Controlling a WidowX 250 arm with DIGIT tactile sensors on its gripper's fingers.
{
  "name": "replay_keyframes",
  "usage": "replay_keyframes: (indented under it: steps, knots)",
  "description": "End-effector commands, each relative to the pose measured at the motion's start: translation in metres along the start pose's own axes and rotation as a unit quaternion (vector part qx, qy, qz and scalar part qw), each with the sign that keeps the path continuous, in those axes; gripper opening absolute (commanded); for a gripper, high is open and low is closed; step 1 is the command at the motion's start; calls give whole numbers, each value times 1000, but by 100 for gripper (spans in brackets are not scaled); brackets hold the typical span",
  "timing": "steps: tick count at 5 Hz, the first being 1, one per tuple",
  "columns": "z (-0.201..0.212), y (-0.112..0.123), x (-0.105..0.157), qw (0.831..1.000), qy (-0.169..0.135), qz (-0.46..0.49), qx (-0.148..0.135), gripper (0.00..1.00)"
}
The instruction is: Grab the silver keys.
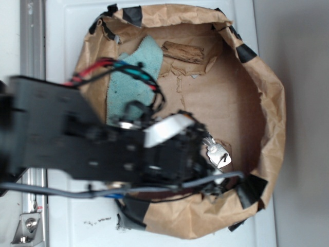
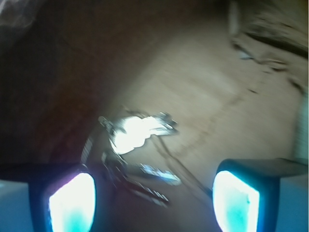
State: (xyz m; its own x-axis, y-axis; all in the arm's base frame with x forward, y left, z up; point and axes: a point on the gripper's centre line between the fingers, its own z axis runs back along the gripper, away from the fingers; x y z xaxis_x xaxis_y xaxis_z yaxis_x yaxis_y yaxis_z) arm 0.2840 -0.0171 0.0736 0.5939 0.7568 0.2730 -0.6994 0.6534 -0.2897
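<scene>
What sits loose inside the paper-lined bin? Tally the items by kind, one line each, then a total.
Silver keys: 1 bunch
Teal cloth: 1
Brown wood piece: 1
Total: 3 loose items; the open gripper hovers over the keys.

Fingers are spread with open cardboard between them; only the silver keys sit there, crumpled paper wall crowding the right.

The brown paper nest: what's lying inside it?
Inside the paper nest: the silver keys beneath the gripper, a teal cloth and a brown wood piece. The arm covers whatever lies under it.
</scene>
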Motion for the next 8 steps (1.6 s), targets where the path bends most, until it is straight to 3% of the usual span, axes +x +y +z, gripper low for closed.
replay_keyframes:
  steps: [1, 2, 3, 5, 6, 8]
  knots:
    - [4, -28, 12, 999, 8, 8, -32, 100]
    - [2, -34, 0, 998, 40, -9, -43, 100]
    - [-4, -36, -10, 997, 49, -24, -55, 100]
    - [-20, -50, -15, 997, 34, -32, -62, 100]
    - [-26, -51, -13, 998, 41, -13, -52, 0]
    - [-26, -53, -6, 997, 57, -11, -42, 0]
